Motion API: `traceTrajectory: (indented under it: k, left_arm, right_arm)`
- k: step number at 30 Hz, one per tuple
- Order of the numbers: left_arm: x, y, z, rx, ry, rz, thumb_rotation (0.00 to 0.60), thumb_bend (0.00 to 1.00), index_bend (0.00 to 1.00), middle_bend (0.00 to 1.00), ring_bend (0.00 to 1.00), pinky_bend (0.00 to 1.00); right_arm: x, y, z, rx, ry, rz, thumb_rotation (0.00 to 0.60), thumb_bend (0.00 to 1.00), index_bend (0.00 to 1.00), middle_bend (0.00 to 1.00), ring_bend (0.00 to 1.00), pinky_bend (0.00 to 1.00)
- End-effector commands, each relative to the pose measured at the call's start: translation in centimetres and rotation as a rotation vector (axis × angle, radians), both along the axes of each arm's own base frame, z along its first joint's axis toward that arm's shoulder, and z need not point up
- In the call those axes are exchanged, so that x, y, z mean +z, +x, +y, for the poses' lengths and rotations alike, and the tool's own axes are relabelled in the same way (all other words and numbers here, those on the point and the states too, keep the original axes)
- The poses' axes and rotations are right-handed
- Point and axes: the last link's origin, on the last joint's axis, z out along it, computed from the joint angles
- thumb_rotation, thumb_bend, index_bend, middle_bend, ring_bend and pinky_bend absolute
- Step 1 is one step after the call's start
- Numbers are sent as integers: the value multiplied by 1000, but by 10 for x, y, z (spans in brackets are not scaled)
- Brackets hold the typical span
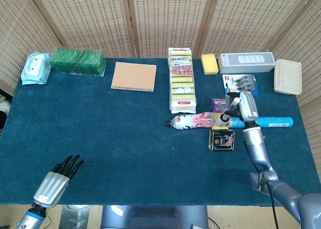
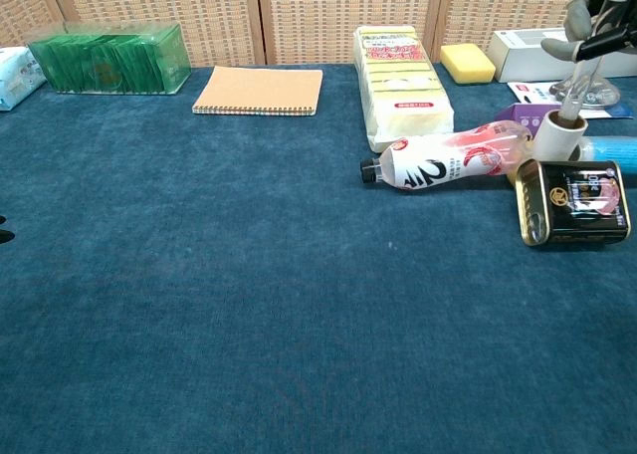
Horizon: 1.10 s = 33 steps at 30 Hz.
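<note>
Right hand (image 1: 244,106) hangs over the right half of the table (image 1: 100,138), above the cluster of things near the right edge. Its fingers (image 1: 233,104) point about level, holding a clear stick over the small white tube (image 1: 223,119), which stands upright; the stick's lower end looks to be at the tube's open top. From the chest view the fingers (image 2: 579,76) are curled round the stick above the tube (image 2: 561,134).

The tube stands among four things: the pink-labelled bottle (image 1: 190,121), lying on its side with its cap pointing toward the left edge; the dark tin (image 1: 222,138) just in front, toward the near edge; the blue cylinder (image 1: 268,122), lying flat toward the right edge; and a small purple box (image 1: 218,105) behind.

Left hand (image 1: 56,180) sits at the near left corner, just off the table's near edge, fingers stretched out and slightly apart, holding nothing.

Along the far edge, left to right: wipes pack (image 1: 35,68), green box (image 1: 77,61), tan notebook (image 1: 133,77), long sponge pack (image 1: 182,80), yellow sponge (image 1: 209,63), grey box (image 1: 246,62), lidded container (image 1: 288,76) at the far right corner. A blister card (image 1: 242,83) lies behind the right hand.
</note>
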Motion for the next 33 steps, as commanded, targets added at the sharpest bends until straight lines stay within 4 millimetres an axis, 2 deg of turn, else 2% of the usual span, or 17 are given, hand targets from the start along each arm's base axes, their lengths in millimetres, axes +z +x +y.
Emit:
traceTrajectory:
  k: [1, 18, 33]
  left_arm:
    - [0, 0, 0, -1, -1, -1, 600, 209, 40, 32, 45, 257]
    - [-1, -1, -1, 0, -2, -1, 600, 208, 41, 32, 45, 256]
    - [-2, -1, -1, 1, -6, -3, 600, 208, 41, 32, 45, 257]
  right_arm:
    - [-4, -2, 1, -5, 8, 1, 600, 358, 798, 1000, 1000, 987]
    - [-13, -12, 2, -23, 17, 17, 600, 326, 796, 963, 997, 910]
    - [-19, -17, 7, -30, 47, 32, 600, 311, 703, 818, 841, 767]
